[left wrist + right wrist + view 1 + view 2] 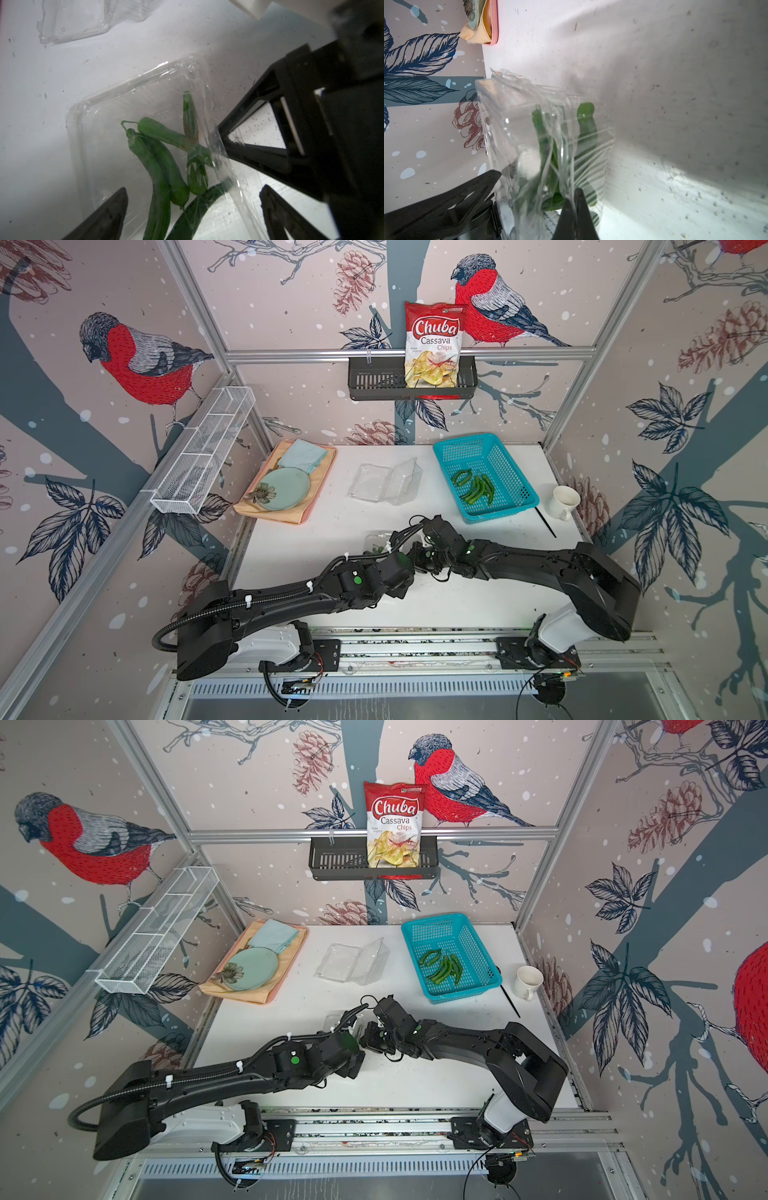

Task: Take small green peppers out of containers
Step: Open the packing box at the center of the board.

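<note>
A clear clamshell container (104, 116) lies on the white table near its middle, with several small green peppers (158, 162) inside. My left gripper (193, 191) hangs open just over it, one finger on each side of the peppers, touching nothing. My right gripper (576, 192) is shut on the container's thin raised plastic wall (550, 128). In both top views the two wrists meet above this container (376, 540) (334, 1019) and hide most of it. A second container (384, 483) (351, 963) lies open and empty further back.
A turquoise basket (461, 439) at the back right holds several peppers (476, 487). Beside it are a white mug (564, 502) and a black stick (545, 522). At the back left a peach tray (291, 514) carries a plate (284, 488) and a blue cloth (302, 454).
</note>
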